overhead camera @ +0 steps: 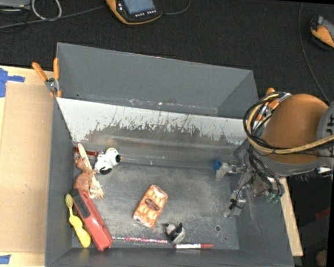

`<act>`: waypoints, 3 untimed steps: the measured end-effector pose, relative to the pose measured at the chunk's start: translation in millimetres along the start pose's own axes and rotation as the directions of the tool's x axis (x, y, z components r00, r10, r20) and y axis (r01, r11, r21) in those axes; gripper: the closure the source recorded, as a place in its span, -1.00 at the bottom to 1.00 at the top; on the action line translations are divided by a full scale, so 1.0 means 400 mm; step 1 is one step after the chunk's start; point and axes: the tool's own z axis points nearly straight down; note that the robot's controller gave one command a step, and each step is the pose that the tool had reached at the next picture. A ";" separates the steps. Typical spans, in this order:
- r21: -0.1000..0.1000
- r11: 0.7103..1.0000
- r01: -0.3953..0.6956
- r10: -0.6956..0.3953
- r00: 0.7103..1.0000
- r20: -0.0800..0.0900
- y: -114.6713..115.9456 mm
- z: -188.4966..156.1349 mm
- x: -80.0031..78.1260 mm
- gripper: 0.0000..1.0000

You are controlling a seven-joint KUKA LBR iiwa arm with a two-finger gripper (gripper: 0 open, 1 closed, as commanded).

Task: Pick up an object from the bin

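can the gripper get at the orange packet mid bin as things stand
Probably yes: the orange packet lies alone on the bin floor, left of the gripper, with nothing standing between them.

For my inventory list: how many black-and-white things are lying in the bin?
2. One black-and-white toy lies at the back left; a smaller black-and-white piece lies near the front wall. The arm may hide others at the right.

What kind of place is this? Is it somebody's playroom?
Probably a robot lab or workshop. A robot arm hung with cables reaches into a grey metal bin of small loose things, and a handheld device with a screen and loose wires lie behind it.
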 end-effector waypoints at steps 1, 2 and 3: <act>0.001 1.000 0.003 -0.003 1.000 0.007 0.001 -0.009 -0.005 -1.00; 0.002 0.996 0.086 -0.086 0.996 0.008 0.066 0.070 -0.058 -1.00; 0.003 0.994 0.112 -0.112 0.994 0.012 0.078 0.142 -0.145 -1.00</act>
